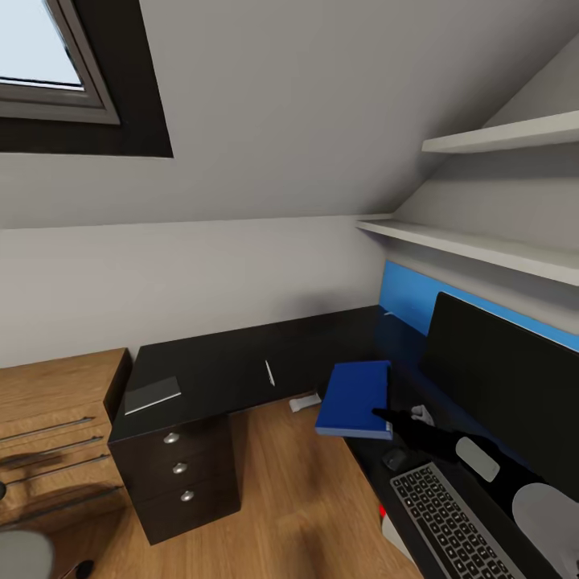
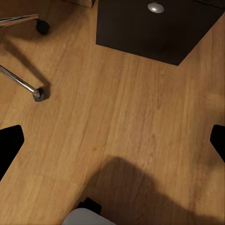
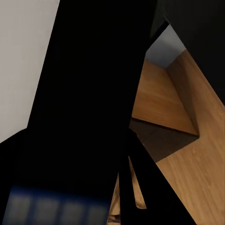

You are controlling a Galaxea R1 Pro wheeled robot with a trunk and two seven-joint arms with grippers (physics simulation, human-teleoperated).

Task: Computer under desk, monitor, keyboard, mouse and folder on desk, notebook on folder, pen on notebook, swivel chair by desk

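The blue folder [image 1: 352, 397] hangs tilted at the inner corner of the black desk [image 1: 225, 366], one corner out over the floor. My right gripper [image 1: 384, 415] is shut on its near right edge. A blurred blue strip [image 3: 56, 207] lies close in the right wrist view. On the desk's left wing rest the grey notebook [image 1: 153, 394] and the white pen [image 1: 269, 372]. The monitor [image 1: 507, 378] stands at the right, with the keyboard [image 1: 450, 523] and mouse [image 1: 394, 459] in front of it. My left gripper [image 2: 112, 140] is open above the floor near the swivel chair's silver base [image 2: 18, 82].
A light wood cabinet [image 1: 56, 418] with bar handles adjoins the desk's dark drawers [image 1: 178, 468]. Two white shelves [image 1: 482, 249] jut from the sloped wall above the monitor. Wood floor [image 1: 297, 498] lies open inside the desk's L.
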